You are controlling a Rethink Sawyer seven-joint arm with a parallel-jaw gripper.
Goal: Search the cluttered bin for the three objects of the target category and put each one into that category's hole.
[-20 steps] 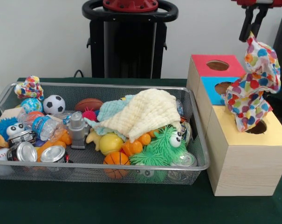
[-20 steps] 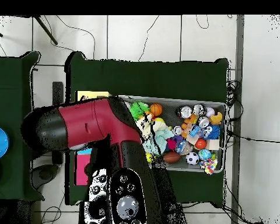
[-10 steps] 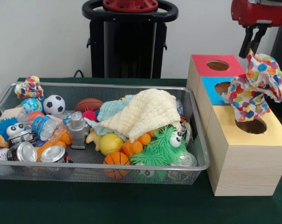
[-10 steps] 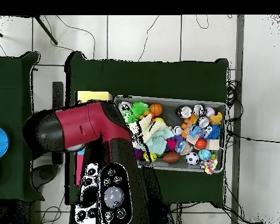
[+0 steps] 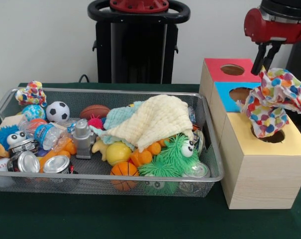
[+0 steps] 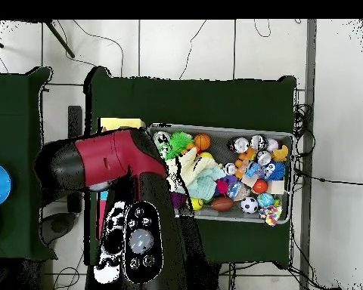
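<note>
The gripper (image 5: 264, 56) hangs from the red and black arm (image 5: 274, 22) above the row of wooden boxes and is closed on the top of a polka-dot cloth (image 5: 273, 101). The cloth droops from the gripper in a bunch, and its lower end reaches the round hole (image 5: 275, 136) in the yellow-topped box (image 5: 262, 167), covering part of that hole. Whether the cloth's tip is inside the hole or only in front of it cannot be told.

Behind the yellow-topped box stand a blue-topped box (image 5: 229, 94) and a red-topped box (image 5: 226, 70), each with a round hole in its lid; the three boxes touch in a line on the green tabletop (image 5: 140, 219).

Just beside the boxes sits a wire mesh bin (image 5: 103, 181) full of clutter. A pale yellow cloth (image 5: 157, 119) lies heaped over a light blue cloth (image 5: 119, 117) in the middle. A second patterned cloth (image 5: 32, 93) is bunched on the bin's far corner, well apart from the boxes. Near it lie a small soccer ball (image 5: 57, 111) and a toy football (image 5: 94, 111). A green fuzzy toy (image 5: 172, 154) with googly eyes, a mini basketball (image 5: 124, 172), a grey robot figure (image 5: 83, 138) and tin cans (image 5: 55, 165) fill the near side.

In the overhead view the arm (image 6: 109, 162) covers the boxes, and the bin (image 6: 222, 130) shows beside it.
</note>
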